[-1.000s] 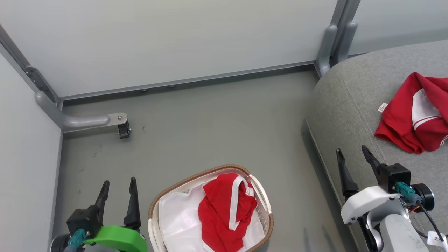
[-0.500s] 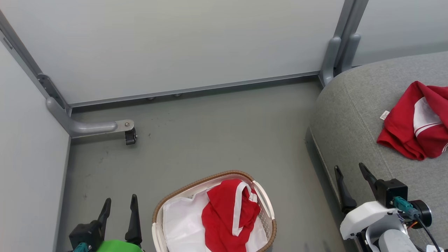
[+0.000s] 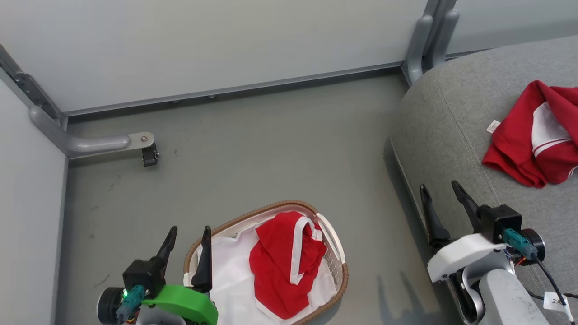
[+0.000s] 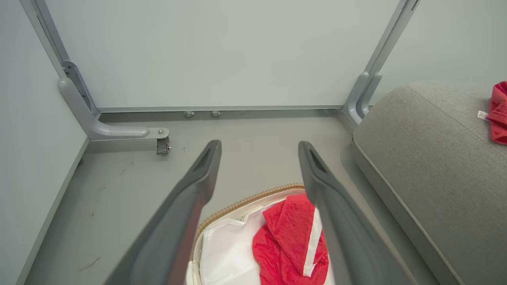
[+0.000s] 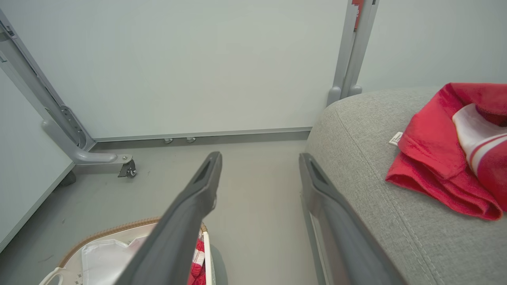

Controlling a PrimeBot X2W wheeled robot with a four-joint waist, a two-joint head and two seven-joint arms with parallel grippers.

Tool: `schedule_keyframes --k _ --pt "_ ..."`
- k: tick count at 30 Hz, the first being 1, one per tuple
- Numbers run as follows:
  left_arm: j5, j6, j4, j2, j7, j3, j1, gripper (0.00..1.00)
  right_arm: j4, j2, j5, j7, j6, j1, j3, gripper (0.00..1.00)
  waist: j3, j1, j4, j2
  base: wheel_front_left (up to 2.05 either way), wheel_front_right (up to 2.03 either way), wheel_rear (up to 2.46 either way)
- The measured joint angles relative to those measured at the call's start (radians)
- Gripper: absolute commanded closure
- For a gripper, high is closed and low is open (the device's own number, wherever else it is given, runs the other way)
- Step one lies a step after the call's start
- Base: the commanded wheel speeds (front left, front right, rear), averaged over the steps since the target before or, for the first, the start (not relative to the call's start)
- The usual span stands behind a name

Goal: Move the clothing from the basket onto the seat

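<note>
Left jaws moved over basket [image 3: 333, 241] rim, 9 o'clock, wide open, empty; right jaws by grey cushion, also wide open, empty; red clothing [image 3: 280, 266] in basket.

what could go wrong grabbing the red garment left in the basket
The red fabric garment with white trim lies on the loose white lining sheet, so the open left gripper might pinch both.
That gripper hovers by the oval cream basket's brown woven rim; a finger could snag and drag it.
Dropped near the grey cushion seat's rounded edge, the garment may slide off.
</note>
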Motion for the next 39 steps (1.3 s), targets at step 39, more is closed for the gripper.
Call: schedule_keyframes --k 39 --pt "0.049 -0.002 0.318 0.128 0.0 -0.287 -0.5 0.0 -0.2 -0.001 0.236 0.0 0.0 -0.203 0.193 0.0 0.55 0.0002 -0.314 0.0 0.0 0.0 0.0"
